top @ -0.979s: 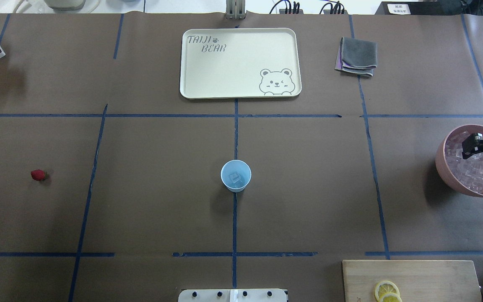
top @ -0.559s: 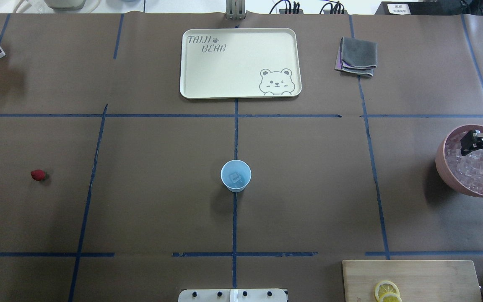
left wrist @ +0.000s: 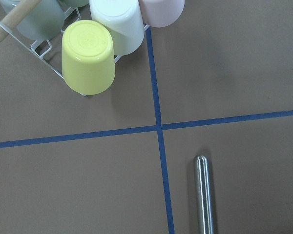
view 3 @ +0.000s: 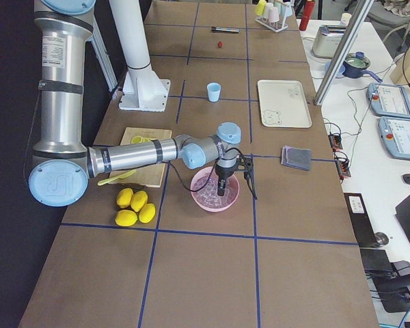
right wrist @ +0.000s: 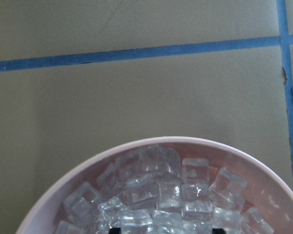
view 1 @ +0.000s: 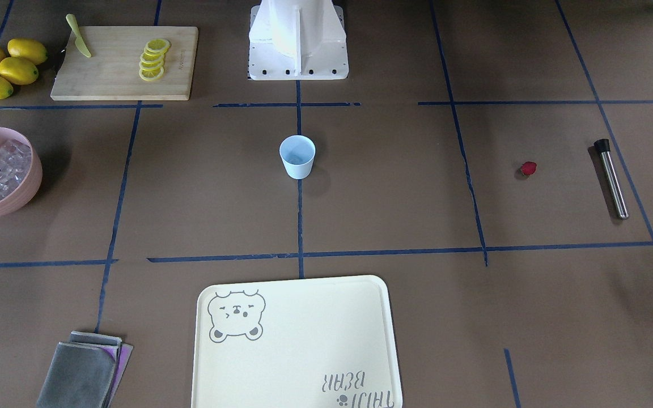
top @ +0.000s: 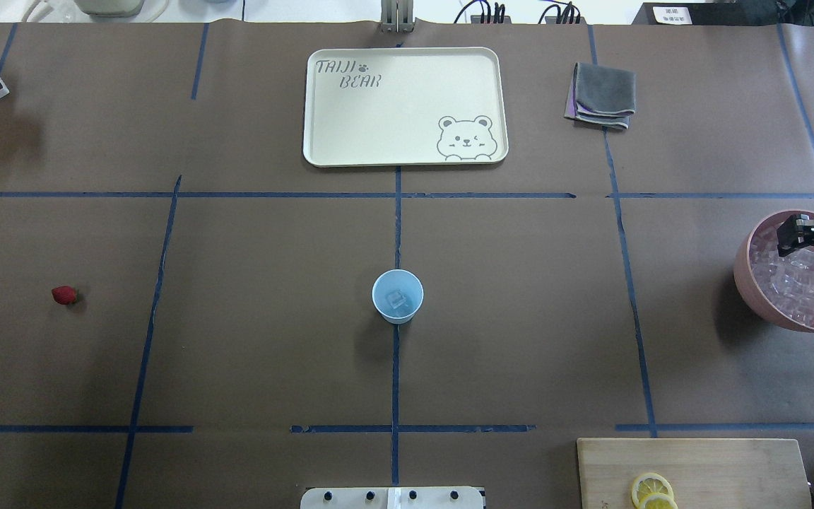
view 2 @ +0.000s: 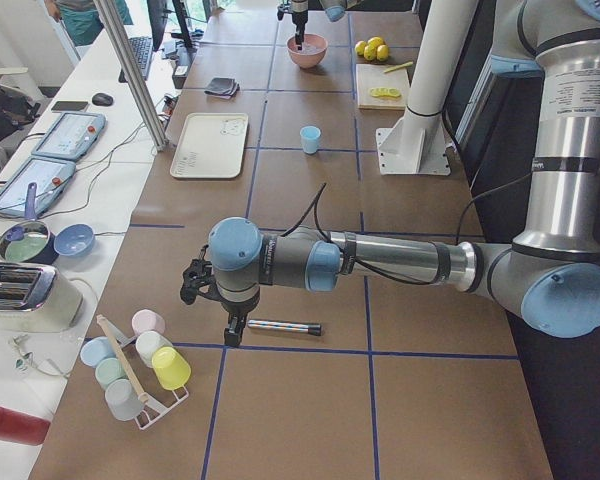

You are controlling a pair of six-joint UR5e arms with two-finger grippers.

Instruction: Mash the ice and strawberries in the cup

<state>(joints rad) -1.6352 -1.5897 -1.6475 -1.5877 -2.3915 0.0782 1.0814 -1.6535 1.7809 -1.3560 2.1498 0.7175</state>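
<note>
The pale-blue cup (top: 397, 297) stands at the table's middle with one clear ice cube (top: 398, 301) inside; it also shows in the front view (view 1: 297, 157). The small red strawberry (top: 64, 295) lies alone at the far left. My right gripper (top: 795, 240) hangs over the pink bowl (top: 745, 283), which is full of ice (right wrist: 161, 195). Its jaws are apart, with the tips just above the cubes. My left gripper (view 2: 230, 335) shows only in the exterior left view, by the end of a steel muddler (left wrist: 203, 195); I cannot tell if it is open or shut.
A cream bear tray (top: 322, 106) and a folded grey cloth (top: 601, 95) lie at the far side. A cutting board (top: 732, 466) with lemon slices (top: 652, 490) sits at the near right, with whole lemons (view 1: 9, 68) beside it. A rack of upturned cups (left wrist: 88, 58) stands near the muddler.
My right gripper has shifted toward the far side of the pink bowl, staying over the ice. The cup and strawberry have not moved.
</note>
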